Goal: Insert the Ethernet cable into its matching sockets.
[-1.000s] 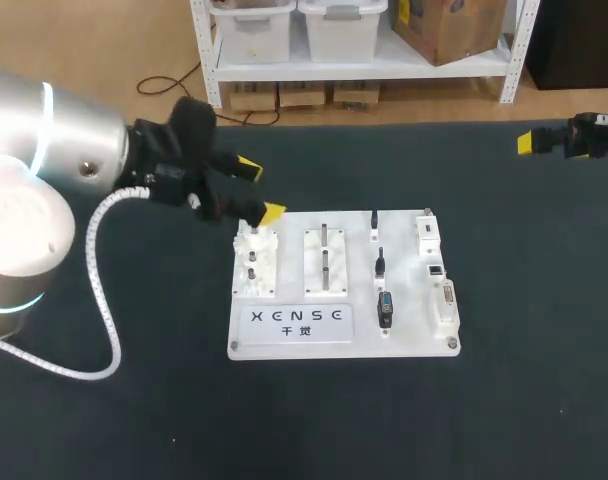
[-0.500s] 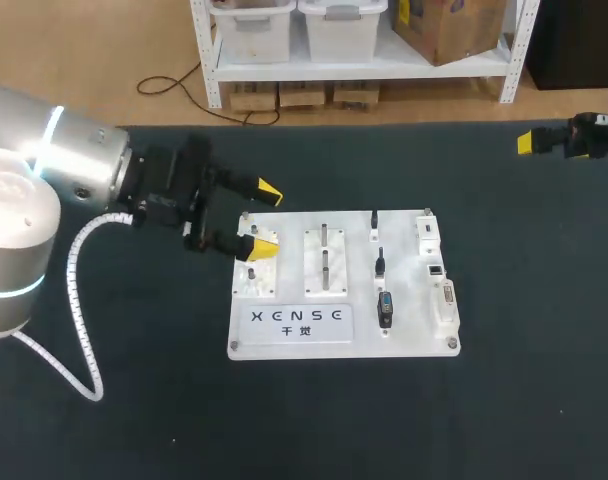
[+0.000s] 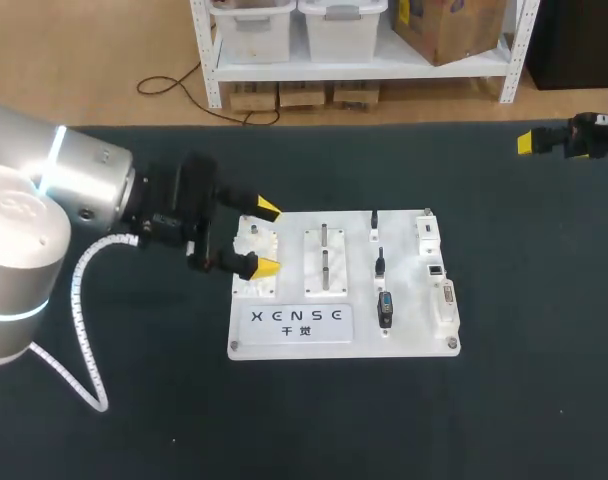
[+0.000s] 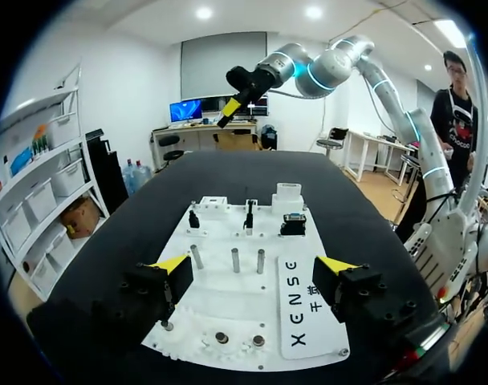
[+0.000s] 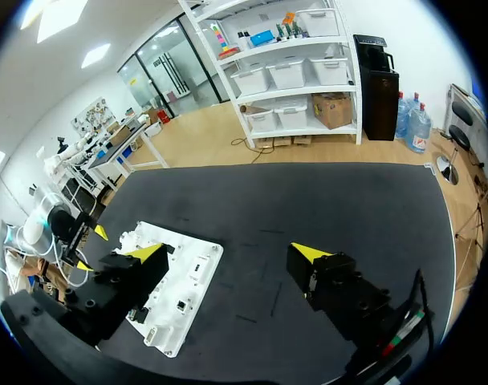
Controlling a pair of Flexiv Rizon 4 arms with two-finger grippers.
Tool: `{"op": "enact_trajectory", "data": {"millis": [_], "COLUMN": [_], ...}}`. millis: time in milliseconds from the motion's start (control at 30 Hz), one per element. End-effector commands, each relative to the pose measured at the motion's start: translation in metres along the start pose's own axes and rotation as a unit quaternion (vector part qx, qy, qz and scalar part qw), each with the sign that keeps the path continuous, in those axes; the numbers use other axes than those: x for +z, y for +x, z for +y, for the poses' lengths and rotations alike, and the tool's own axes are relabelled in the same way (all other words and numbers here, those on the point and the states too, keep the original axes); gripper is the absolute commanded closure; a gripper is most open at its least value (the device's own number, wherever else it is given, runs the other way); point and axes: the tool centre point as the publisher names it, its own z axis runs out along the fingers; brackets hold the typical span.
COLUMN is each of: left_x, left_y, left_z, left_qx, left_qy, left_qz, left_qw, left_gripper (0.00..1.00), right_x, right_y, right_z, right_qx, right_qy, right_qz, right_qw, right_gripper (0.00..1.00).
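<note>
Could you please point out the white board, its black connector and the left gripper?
white board (image 3: pixel 414 332), head view, bare patch near one corner.
black connector (image 3: pixel 385 308), head view, middle of its body.
left gripper (image 3: pixel 268 238), head view, midway between its yellow tips.

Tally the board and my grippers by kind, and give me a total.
White socket board: 1
Grippers: 2 (left gripper, right gripper)
Total: 3
</note>
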Motion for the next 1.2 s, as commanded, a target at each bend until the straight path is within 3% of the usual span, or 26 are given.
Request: {"op": "enact_trajectory", "data": {"millis": [33, 633, 867, 967, 1200], "left_x": [0.003, 0.003, 0.003, 0.003, 0.003], "left_y": [0.0, 0.0, 0.0, 0.0, 0.0], "left_z": [-0.003, -0.003, -0.003, -0.003, -0.003], "left_qx": [-0.009, -0.009, -0.009, -0.009, -0.009], "left_qy": [-0.012, -0.012, -0.012, -0.012, -0.012], "left_qz": [0.013, 0.013, 0.013, 0.013, 0.013], "left_qw": [1.0, 1.0, 1.0, 1.0, 1.0], "left_gripper": [0.0, 0.0, 0.0, 0.0, 0.0], "right_x": [-0.001, -0.001, 0.029, 0.039, 0.06], "right_y": [0.0, 0.0, 0.015, 0.026, 0.047], "right_z": [0.001, 0.001, 0.053, 0.073, 0.102], "right_qx": [0.0, 0.0, 0.007, -0.009, -0.017], "right_qy": [0.001, 0.001, 0.016, 0.043, 0.091], "right_qz": [0.0, 0.0, 0.058, 0.086, 0.146], "right_qw": [1.0, 1.0, 0.998, 0.995, 0.985], "right_gripper": [0.0, 0.0, 0.0, 0.0, 0.0]}}
